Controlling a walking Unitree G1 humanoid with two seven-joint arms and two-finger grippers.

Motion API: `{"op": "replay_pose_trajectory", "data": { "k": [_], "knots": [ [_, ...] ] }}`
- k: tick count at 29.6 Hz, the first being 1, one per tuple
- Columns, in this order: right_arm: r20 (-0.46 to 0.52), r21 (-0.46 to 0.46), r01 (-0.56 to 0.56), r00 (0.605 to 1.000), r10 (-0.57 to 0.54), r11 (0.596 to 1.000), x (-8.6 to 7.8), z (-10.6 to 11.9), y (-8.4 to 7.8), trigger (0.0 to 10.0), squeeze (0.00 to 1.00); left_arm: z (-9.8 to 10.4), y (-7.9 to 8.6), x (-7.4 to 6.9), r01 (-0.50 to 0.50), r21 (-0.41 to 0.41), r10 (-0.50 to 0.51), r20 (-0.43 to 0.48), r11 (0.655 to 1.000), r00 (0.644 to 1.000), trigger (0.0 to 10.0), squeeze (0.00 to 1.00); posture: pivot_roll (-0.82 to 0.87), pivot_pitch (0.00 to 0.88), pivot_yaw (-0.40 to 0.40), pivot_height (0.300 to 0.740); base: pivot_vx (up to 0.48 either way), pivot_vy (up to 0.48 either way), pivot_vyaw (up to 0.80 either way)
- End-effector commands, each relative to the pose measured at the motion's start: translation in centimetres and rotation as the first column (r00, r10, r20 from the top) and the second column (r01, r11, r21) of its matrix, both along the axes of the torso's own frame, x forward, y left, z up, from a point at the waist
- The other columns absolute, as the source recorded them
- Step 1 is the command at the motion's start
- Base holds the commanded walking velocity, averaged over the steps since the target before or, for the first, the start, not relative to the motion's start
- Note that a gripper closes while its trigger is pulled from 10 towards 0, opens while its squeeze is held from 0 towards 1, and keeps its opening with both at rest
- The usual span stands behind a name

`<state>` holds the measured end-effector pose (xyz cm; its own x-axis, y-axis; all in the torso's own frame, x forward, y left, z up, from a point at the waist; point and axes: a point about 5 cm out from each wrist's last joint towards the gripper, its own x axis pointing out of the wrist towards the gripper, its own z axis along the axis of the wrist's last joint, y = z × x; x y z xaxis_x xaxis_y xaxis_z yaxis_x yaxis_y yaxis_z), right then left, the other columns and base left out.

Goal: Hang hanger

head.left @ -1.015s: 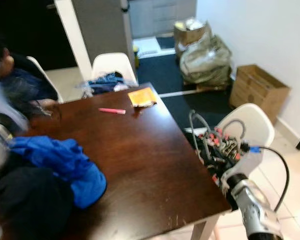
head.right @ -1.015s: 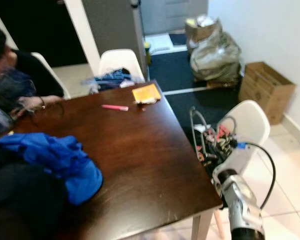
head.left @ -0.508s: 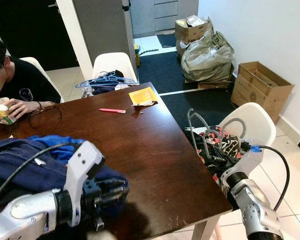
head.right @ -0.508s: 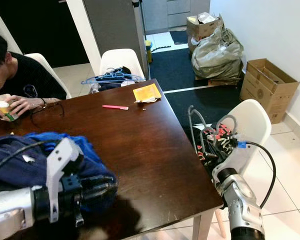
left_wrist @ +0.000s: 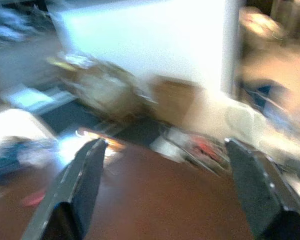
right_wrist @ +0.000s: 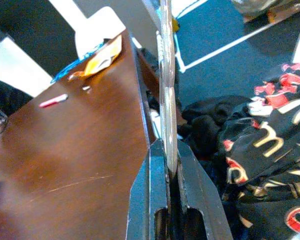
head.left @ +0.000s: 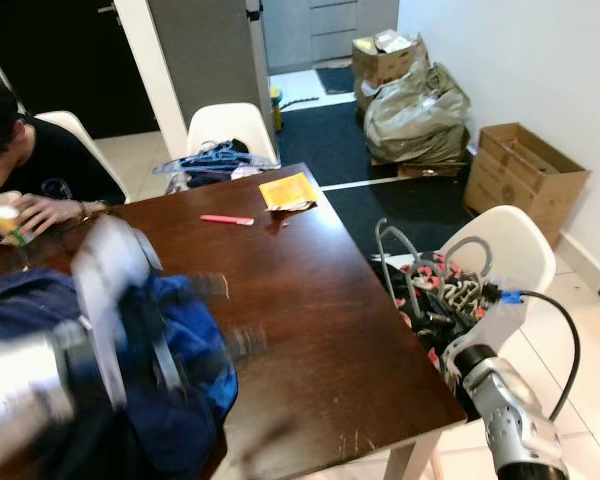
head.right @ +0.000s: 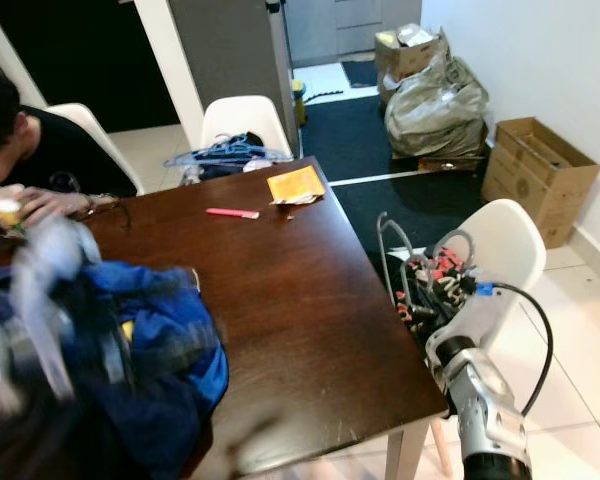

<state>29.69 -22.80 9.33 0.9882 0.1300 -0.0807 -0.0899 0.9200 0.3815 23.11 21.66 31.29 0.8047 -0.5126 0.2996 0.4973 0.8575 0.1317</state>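
Right gripper (right_wrist: 168,172) is clamped on a thin grey metal hanger (head.left: 385,262) above black, red-lettered fabric (right_wrist: 270,150), beside the glossy brown wooden table (head.left: 300,290). Lettering unreadable. Left gripper (left_wrist: 165,187), blurred, stands spread.

probably a home dining room: wooden table (head.left: 310,300), white chairs (head.left: 230,128).

Grey hanger (right_wrist: 167,80) upright beside table edge

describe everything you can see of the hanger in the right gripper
The hanger looks like grey plastic, thin and edge-on in the right wrist view. The right gripper is shut on it, the fingers pinching its lower end. It stands roughly upright beside the table edge, above a black patterned garment on the white chair.
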Motion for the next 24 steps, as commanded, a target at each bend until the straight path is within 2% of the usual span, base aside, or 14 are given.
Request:
{"op": "replay_pose_trajectory", "data": {
  "k": [1,2,3,4,5,6,7,9,10,11,12,17,22,24],
  "knots": [
    [-0.023,0.034,-0.035,0.999,0.036,0.999,0.0,-0.7,1.0,10.0,0.00,-0.3,2.6,0.9,-0.187,-0.059,0.185,-0.042,0.981,0.982,10.0,0.74,0.05,0.021,0.094,0.740,0.000,0.000,0.00],
    [-0.024,0.035,-0.035,0.999,0.036,0.999,0.0,-0.7,0.9,10.0,0.00,-0.8,4.9,1.6,-0.384,-0.008,0.382,-0.069,0.923,0.921,10.0,0.00,0.05,0.018,0.094,0.740,0.000,0.000,0.00],
    [-0.024,0.037,-0.035,0.999,0.036,0.999,0.0,-0.7,0.9,10.0,0.00,-1.9,7.0,2.1,-0.547,0.049,0.549,-0.101,0.836,0.830,10.0,0.00,0.05,0.018,0.095,0.740,0.000,0.000,0.00],
    [-0.024,0.037,-0.035,0.999,0.036,0.999,0.0,-0.7,0.9,10.0,0.00,-1.9,7.0,2.1,-0.547,0.049,0.549,-0.101,0.836,0.830,10.0,0.00,0.05,0.018,0.095,0.740,0.000,0.000,0.00],
    [-0.024,0.039,-0.035,0.999,0.036,0.999,-0.1,-0.7,0.9,10.0,0.00,-2.7,8.2,2.1,-0.626,0.102,0.634,-0.113,0.773,0.765,10.0,0.00,0.05,0.018,0.095,0.740,0.000,0.000,0.00],
    [-0.024,0.039,-0.035,0.999,0.036,0.999,-0.1,-0.7,0.9,10.0,0.00,-2.7,8.2,2.1,-0.626,0.102,0.634,-0.113,0.773,0.765,10.0,0.00,0.05,0.018,0.095,0.740,0.000,0.000,0.00],
    [-0.024,0.040,-0.035,0.999,0.036,0.999,-0.1,-0.7,0.9,10.0,0.00,-3.7,8.7,2.3,-0.654,0.150,0.670,-0.128,0.742,0.731,10.0,0.00,0.05,0.017,0.096,0.740,0.000,0.000,0.00],
    [-0.025,0.041,-0.037,0.999,0.038,0.998,-0.1,-0.8,1.0,10.0,0.00,-5.1,8.0,3.0,-0.574,0.031,0.566,-0.218,0.818,0.795,10.0,0.00,0.04,0.005,0.087,0.740,0.000,0.000,0.00],
    [-0.025,0.041,-0.037,0.999,0.038,0.998,-0.1,-0.8,1.0,10.0,0.00,-5.1,8.0,3.0,-0.574,0.031,0.566,-0.218,0.818,0.795,10.0,0.00,0.04,0.005,0.087,0.740,0.000,0.000,0.00],
    [-0.026,0.040,-0.039,0.999,0.040,0.998,-0.1,-0.8,1.0,10.0,0.00,-5.4,7.5,3.2,-0.502,-0.060,0.473,-0.251,0.863,0.844,10.0,0.00,0.03,0.002,0.092,0.740,0.000,0.000,0.00],
    [-0.026,0.040,-0.039,0.999,0.040,0.998,-0.1,-0.8,1.0,10.0,0.00,-5.4,7.5,3.2,-0.502,-0.060,0.473,-0.251,0.863,0.844,10.0,0.00,0.03,0.002,0.092,0.740,0.000,0.000,0.00],
    [-0.029,0.039,-0.037,0.999,0.038,0.999,-0.2,-1.0,0.9,10.0,0.00,-5.6,7.6,2.6,-0.347,-0.242,0.276,-0.285,0.906,0.918,10.0,0.00,0.02,0.000,0.091,0.740,0.000,0.000,0.00],
    [-0.029,0.039,-0.035,0.999,0.036,0.999,-0.2,-1.0,0.8,10.0,0.00,-6.0,10.2,1.7,-0.405,-0.102,0.358,-0.309,0.909,0.881,10.0,0.00,0.02,0.000,0.085,0.740,0.000,0.000,0.00],
    [-0.030,0.038,-0.035,0.999,0.036,0.999,-0.2,-1.0,0.8,10.0,0.00,-6.5,13.1,0.9,-0.487,0.082,0.485,-0.327,0.870,0.811,10.0,0.00,0.02,0.000,0.085,0.740,0.000,0.000,0.00]
  ]
}}
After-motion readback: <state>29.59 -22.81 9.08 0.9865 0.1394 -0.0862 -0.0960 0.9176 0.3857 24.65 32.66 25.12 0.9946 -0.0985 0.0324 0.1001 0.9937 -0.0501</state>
